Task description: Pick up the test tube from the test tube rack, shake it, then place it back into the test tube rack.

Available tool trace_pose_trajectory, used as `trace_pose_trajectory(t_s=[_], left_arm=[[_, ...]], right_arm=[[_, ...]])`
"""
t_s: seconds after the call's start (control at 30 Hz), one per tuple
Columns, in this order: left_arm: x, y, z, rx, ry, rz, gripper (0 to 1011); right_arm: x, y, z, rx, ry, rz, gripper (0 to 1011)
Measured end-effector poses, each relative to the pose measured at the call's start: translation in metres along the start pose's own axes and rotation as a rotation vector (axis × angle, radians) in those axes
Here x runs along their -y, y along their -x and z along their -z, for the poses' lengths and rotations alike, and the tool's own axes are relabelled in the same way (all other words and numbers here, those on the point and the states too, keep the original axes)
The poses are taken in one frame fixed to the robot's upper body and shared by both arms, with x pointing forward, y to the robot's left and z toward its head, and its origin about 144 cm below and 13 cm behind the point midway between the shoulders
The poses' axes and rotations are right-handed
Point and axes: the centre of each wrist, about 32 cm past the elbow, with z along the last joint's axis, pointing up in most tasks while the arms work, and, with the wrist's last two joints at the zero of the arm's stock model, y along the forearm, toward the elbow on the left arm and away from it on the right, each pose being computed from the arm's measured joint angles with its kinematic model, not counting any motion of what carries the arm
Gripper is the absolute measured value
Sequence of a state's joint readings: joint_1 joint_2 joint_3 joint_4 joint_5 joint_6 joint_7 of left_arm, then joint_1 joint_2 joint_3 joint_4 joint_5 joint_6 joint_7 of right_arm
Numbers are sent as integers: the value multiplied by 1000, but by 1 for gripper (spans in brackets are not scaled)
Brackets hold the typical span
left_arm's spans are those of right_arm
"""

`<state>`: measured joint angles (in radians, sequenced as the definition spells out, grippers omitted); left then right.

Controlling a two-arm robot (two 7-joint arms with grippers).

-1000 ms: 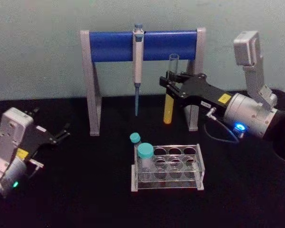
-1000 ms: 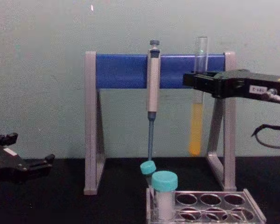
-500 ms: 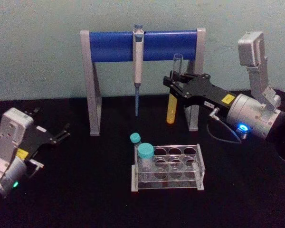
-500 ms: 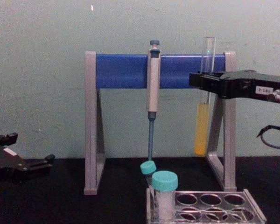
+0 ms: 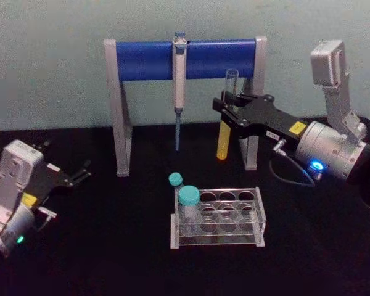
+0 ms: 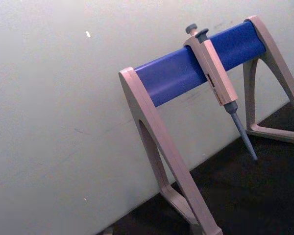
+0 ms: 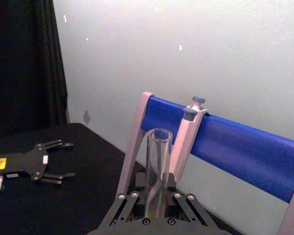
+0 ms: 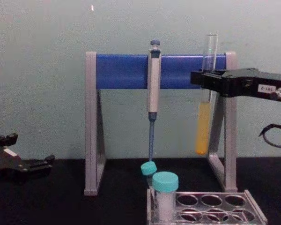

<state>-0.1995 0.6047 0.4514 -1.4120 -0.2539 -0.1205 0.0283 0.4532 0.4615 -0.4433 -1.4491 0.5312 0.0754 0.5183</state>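
1. Glass and yellow-orange liquid first: the test tube (image 5: 223,140) hangs in the air behind the test tube rack (image 5: 261,217), well above the table and slightly off vertical. Its liquid fills only the lower part.
2. The right gripper (image 5: 230,108) has its jaws closed on the tube's clear upper part, with the open mouth sticking up above them.
3. This looks like the shaking step. Because the tube is uncapped, the shake should be short and quick, with the mouth kept up so the liquid cannot climb to the rim.
4. Sideways room looks tight – the pipette stand (image 5: 142,60) has its right leg just beside the tube, and the pipette (image 5: 179,74) hangs to the other side.
5. For the return, centre the round bottom over an empty hole, away from the teal-capped vials (image 5: 189,196), then lower it straight.
6. The left gripper (image 5: 81,171) hangs still above the table well to the left, jaws apart and holding nothing.
7. Hard to judge:
   - The black finger links hide where the pads meet the glass.
   - The gap in depth between tube and stand leg cannot be read – they overlap in the chest view.
   - The rack's front is cut off at the chest view's edge.
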Motion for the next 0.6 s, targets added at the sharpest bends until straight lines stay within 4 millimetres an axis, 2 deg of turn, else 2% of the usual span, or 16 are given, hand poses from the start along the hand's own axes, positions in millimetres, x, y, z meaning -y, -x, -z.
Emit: trace_pose_trajectory(t_s=[0.6], left_arm=[[0,0,0,0,0,0,1010]], right_arm=[[26,17,0,8,42,-41,232]])
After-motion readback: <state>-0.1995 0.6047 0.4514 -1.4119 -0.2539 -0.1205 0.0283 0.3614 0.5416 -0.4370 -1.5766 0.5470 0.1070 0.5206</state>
